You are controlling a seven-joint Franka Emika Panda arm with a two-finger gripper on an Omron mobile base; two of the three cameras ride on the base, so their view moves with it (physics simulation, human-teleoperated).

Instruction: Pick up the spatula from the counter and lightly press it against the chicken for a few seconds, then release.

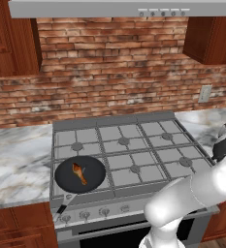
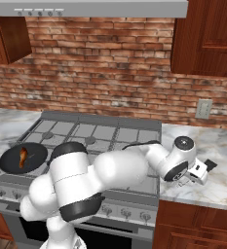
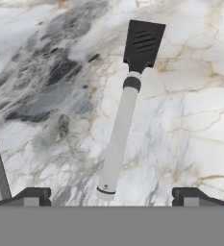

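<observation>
The gripper (image 3: 112, 196) hangs wide open, holding nothing, over the marble counter (image 3: 195, 105) right of the stove (image 2: 100, 133), where the spatula (image 3: 120, 129) lies flat. From the hand's camera, the handle runs away from between the fingertips, blade farthest. The jaws stand crosswise to its length.

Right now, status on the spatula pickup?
Gripper open above spatula, not gripping. Spatula flat on marble counter, handle toward gripper. Chicken in pan on stove. Nothing blocking the handle.

Red brick wall (image 1: 114, 63), dark wooden cabinets (image 1: 12, 38), grey hood (image 1: 85, 7)
</observation>
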